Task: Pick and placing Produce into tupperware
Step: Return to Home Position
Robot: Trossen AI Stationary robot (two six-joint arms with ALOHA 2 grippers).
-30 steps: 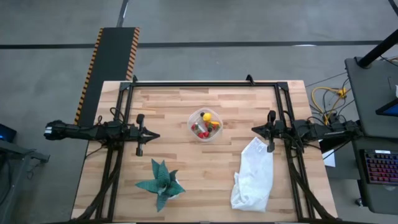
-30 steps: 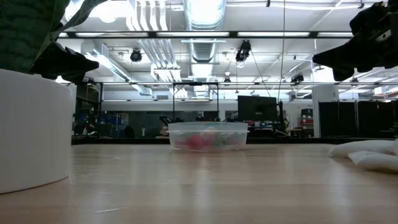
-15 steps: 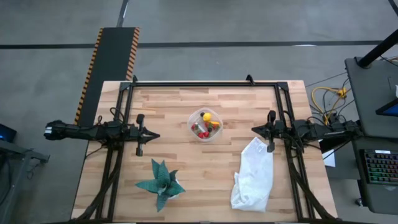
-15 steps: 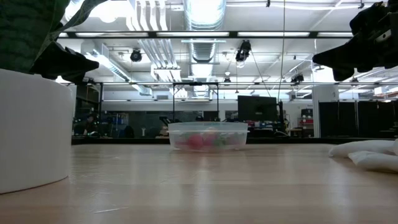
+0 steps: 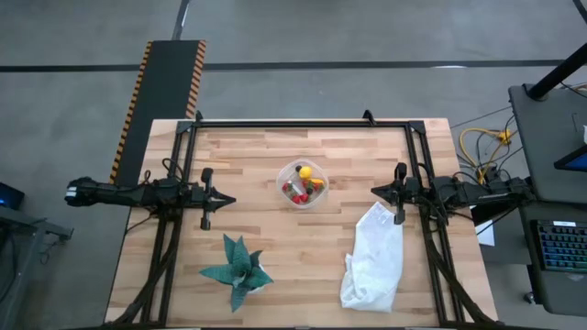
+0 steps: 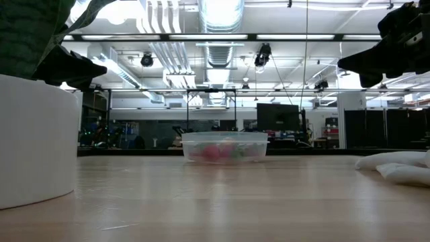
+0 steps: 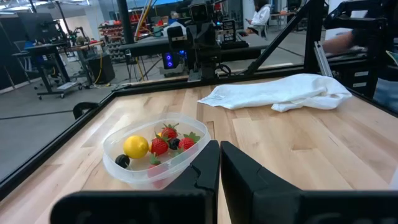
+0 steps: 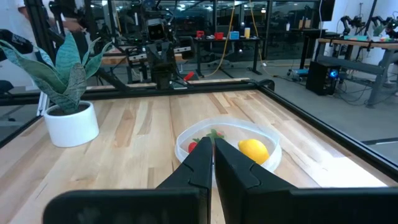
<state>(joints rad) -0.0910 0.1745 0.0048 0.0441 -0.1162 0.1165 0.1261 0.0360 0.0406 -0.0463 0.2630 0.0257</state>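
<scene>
Tupperware [image 7: 138,177] clear, rounded (produce [image 7: 159,146] inside), plank table [image 5: 248,156]

In the high view the tub [image 5: 281,182] sits on the counter [image 5: 248,156] just below the frame's centre, with the produce [image 5: 301,188] in it: the lemon [image 5: 305,171] toward the tub's upper edge, strawberries [image 5: 292,192] toward its lower left. The left hand [image 5: 229,199] is left of the tub and the right hand [image 5: 375,191] right of it, each apart from it. The plant [image 5: 238,270] stands at the counter's lower left, below the left hand. The bag [image 5: 373,257] lies at lower right, its upper end under the right hand.
</scene>
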